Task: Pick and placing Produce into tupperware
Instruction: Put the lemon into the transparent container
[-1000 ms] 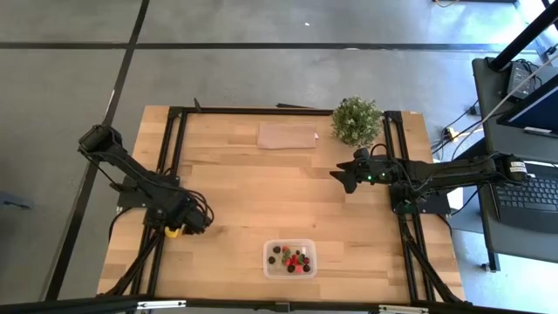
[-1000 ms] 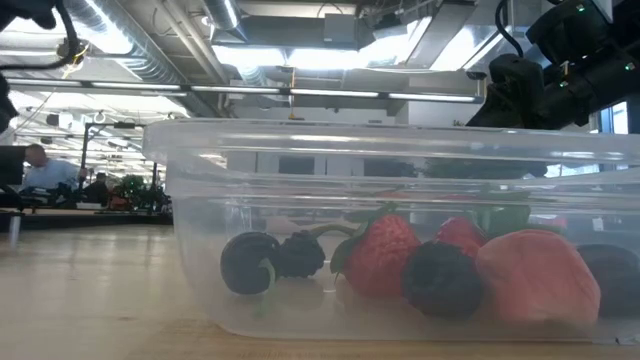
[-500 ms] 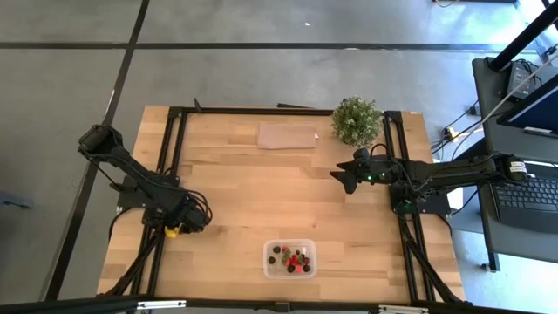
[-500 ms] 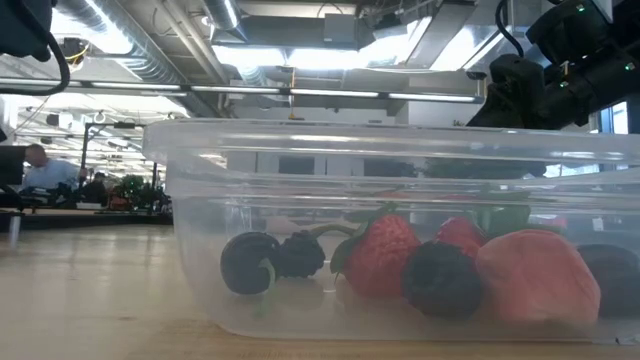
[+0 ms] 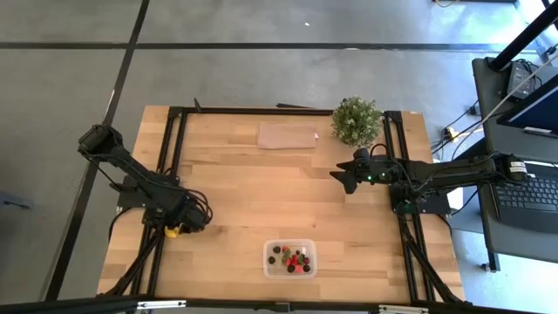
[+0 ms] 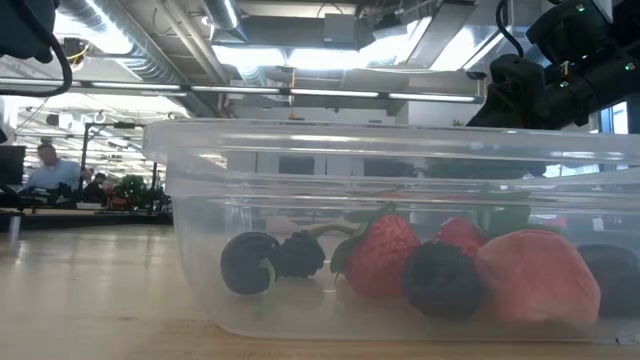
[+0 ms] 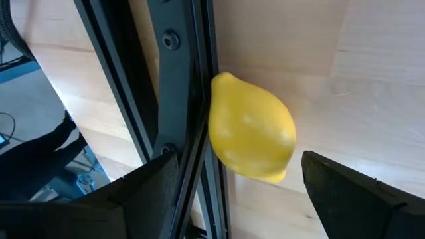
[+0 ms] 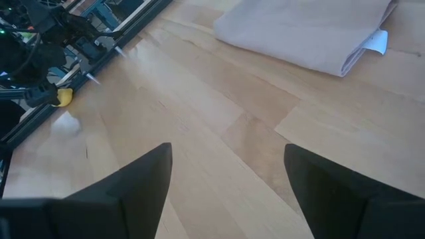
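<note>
A small yellow lemon (image 7: 252,129) lies on the wooden table, its side against the black frame rail (image 7: 179,99) near the left edge. My left gripper (image 7: 239,159) hangs over it, open and pointing steeply down, with one finger on each side and neither touching. In the high view this gripper (image 5: 180,224) covers part of the lemon (image 5: 173,231). The clear tupperware (image 5: 289,258) stands near the front edge and holds red strawberries (image 6: 385,255) and dark berries (image 6: 250,262). My right gripper (image 5: 343,179) waits open at the right, clear of the table.
A bushy potted plant (image 5: 356,120) stands at the far right, with a flat brownish sheet (image 5: 288,135) to its left. Black frame rails (image 5: 171,157) run along the table's left, right and far sides. Bare wood (image 5: 261,196) lies between the arms.
My left gripper has sunk a little toward the lemon, still open, and has since kept still. The lemon and the tupperware have not moved.
</note>
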Robot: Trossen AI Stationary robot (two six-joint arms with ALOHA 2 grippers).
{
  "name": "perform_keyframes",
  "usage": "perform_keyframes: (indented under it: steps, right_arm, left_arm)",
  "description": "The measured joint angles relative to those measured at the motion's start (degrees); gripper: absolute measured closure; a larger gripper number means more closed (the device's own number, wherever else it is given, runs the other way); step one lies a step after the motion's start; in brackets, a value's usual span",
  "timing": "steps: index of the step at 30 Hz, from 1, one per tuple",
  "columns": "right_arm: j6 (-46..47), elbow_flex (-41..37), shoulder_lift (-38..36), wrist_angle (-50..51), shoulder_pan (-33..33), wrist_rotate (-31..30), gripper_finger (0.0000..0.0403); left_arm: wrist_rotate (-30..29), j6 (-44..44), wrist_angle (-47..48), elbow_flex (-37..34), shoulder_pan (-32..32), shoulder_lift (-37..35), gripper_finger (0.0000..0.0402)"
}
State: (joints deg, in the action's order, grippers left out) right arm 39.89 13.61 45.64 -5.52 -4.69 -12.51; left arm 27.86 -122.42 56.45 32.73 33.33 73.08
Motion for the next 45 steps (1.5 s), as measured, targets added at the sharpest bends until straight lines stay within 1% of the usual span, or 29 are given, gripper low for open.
perform_keyframes:
  steps: [8, 11, 13, 27, 31, 38, 45]
  right_arm:
    - [0.03, 0.00, -0.02, -0.02, 0.01, -0.01, 0.0111]
    - [0.03, 0.00, 0.00, -0.03, 0.00, -0.01, 0.0111]
    - [0.03, 0.00, -0.02, -0.26, 0.00, -0.01, 0.0111]
    - [-0.11, 0.00, -0.01, -0.60, 0.01, -0.01, 0.0111]
    - [-1.16, 0.00, 0.01, -0.61, 0.02, -0.03, 0.0111]
    - [-1.27, 0.00, 0.01, -0.61, 0.01, -0.03, 0.0111]
    - [-1.39, 0.00, 0.00, -0.61, 0.01, -0.03, 0.0111]
  left_arm:
    - [0.10, 1.58, -0.12, -0.11, -1.86, 0.08, 0.0092]
    - [-0.96, 2.53, -3.14, -0.04, -2.30, 0.22, 0.0092]
    - [-0.89, 2.64, -2.10, -0.09, -2.37, 0.12, 0.0092]
    - [-0.22, -0.04, -1.47, -0.22, -2.30, 0.13, 0.0092]
    - [0.14, -0.47, -3.73, -2.23, -2.30, 0.13, 0.0092]
    - [0.70, -3.42, -10.48, -5.84, -2.30, 0.09, 0.0092]
    - [1.67, -3.43, -11.46, -6.32, -2.30, 0.07, 0.0107]
